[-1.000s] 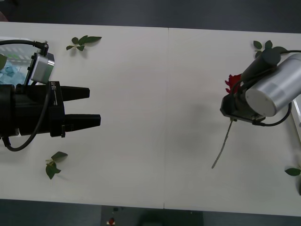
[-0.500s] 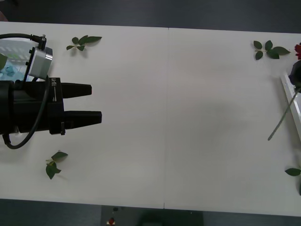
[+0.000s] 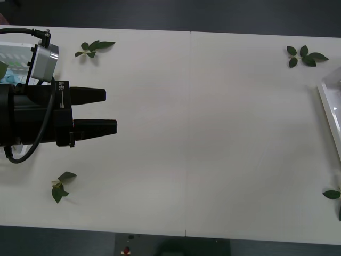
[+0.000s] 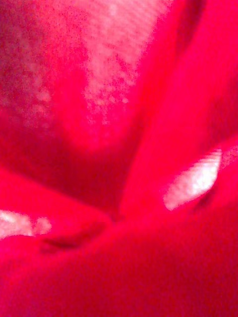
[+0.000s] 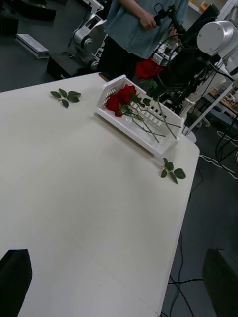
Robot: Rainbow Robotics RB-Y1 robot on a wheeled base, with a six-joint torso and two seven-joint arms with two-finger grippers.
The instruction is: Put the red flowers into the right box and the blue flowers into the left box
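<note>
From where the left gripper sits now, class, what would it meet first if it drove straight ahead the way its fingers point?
The left gripper, open, points across the bare white table toward the right box holding red flowers. The way looks free up to that box, though height above the table is unclear.

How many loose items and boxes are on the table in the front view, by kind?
Loose green leaf sprigs: 4
White rectangular boxes, one at the table's left edge, one at its right edge: 2
Total: 6
</note>
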